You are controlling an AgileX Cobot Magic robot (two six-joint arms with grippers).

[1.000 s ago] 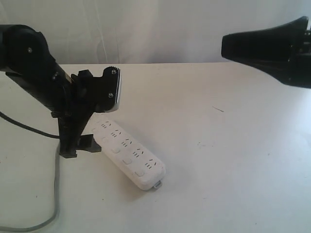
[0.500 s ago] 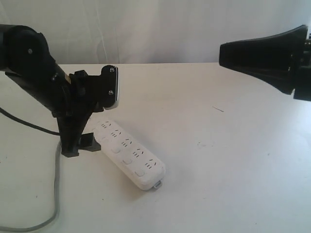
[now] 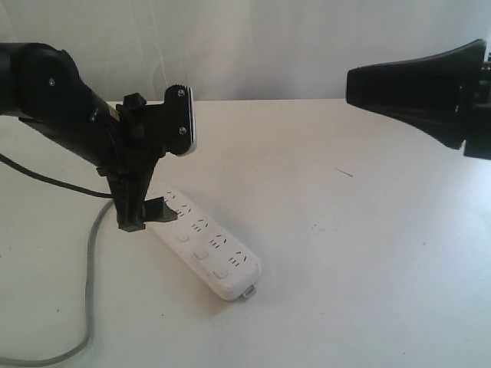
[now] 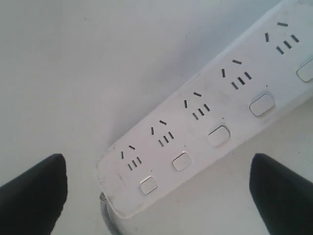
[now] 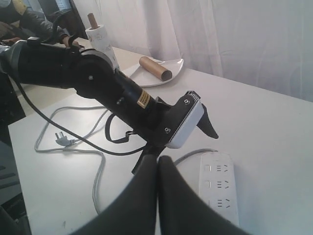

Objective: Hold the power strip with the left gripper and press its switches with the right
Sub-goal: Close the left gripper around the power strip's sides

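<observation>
While left gripper (image 3: 147, 218) spread over power strip (image 3: 211, 249) end, right gripper (image 5: 157, 164) pinched closed

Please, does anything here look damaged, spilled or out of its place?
Nothing looks damaged or spilled. The power strip lies flat and whole on the table, the open left gripper astride its cord end. One small oddity: a plug lies loose on the table, connected to nothing.

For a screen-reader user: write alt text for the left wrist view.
A white power strip lies diagonally on a white table, its row of switches facing up. The left pincer, open, flanks its rounded end with black fingertips, not touching it.
</observation>
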